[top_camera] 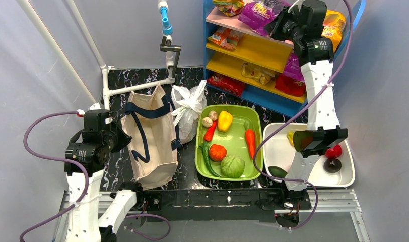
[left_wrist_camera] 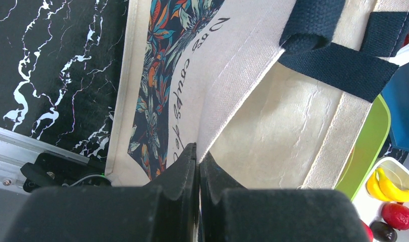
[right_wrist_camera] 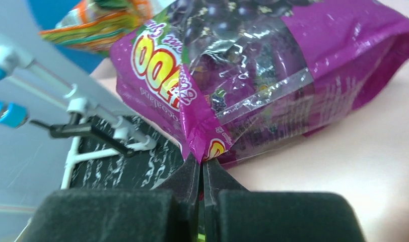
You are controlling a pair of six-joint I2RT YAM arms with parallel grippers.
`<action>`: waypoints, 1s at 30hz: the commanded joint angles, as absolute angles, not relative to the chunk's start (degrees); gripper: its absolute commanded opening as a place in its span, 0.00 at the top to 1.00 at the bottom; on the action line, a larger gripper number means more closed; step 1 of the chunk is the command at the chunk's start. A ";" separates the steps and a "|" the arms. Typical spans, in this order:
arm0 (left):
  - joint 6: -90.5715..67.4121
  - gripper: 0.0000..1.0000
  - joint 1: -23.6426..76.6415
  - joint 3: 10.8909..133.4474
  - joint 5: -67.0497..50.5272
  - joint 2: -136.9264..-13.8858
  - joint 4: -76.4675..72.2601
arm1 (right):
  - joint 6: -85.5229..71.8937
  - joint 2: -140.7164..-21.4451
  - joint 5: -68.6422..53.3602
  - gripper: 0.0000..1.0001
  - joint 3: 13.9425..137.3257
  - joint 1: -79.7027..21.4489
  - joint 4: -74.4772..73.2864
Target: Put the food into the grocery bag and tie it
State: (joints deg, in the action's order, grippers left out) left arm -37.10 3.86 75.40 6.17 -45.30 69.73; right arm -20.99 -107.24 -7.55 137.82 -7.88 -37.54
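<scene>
My right gripper (top_camera: 278,24) is at the top shelf, shut on the corner of the purple snack packet (top_camera: 263,12); in the right wrist view the jaws (right_wrist_camera: 201,164) pinch its sealed edge (right_wrist_camera: 273,65). An orange-yellow packet (top_camera: 334,26) lies behind that arm. The white plastic grocery bag (top_camera: 188,106) stands crumpled between a canvas tote bag (top_camera: 152,136) and the green tray. My left gripper (top_camera: 126,138) is shut on the tote's rim (left_wrist_camera: 243,75), fingers (left_wrist_camera: 182,166) clamping the cloth. A yellow banana (left_wrist_camera: 391,186) lies in the white tray.
A green tray (top_camera: 200,151) holds several vegetables. A white tray (top_camera: 273,151) at the right holds fruit. The coloured shelf (top_camera: 253,50) carries more snack packets. A white pipe frame (top_camera: 137,85) stands at the back left.
</scene>
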 commanded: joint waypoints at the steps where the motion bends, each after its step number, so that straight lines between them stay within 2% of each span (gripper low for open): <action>1: -37.10 1.00 3.69 76.64 5.51 -45.14 71.48 | -21.05 -101.56 -16.00 0.99 137.87 -11.52 -36.49; 9: -37.06 1.00 3.69 76.68 5.72 -45.69 70.91 | -20.98 -97.25 -20.91 0.99 137.27 -17.87 -36.82; 17: -37.03 1.00 3.69 77.63 4.88 -46.85 70.09 | -25.92 -91.33 -28.69 0.99 132.19 -33.78 -33.73; 21: -36.67 1.00 3.69 77.79 3.76 -46.77 69.96 | -30.21 -94.93 -34.75 0.99 131.69 -44.35 -28.64; 30: -35.19 1.00 3.70 78.75 3.21 -46.29 70.78 | -31.35 -102.84 -39.68 0.99 135.81 -53.00 -26.98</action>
State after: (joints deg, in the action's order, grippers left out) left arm -36.16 3.86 76.09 4.97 -47.03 69.60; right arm -30.57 -101.23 -36.01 132.25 -50.46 -35.38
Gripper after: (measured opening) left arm 0.015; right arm 0.031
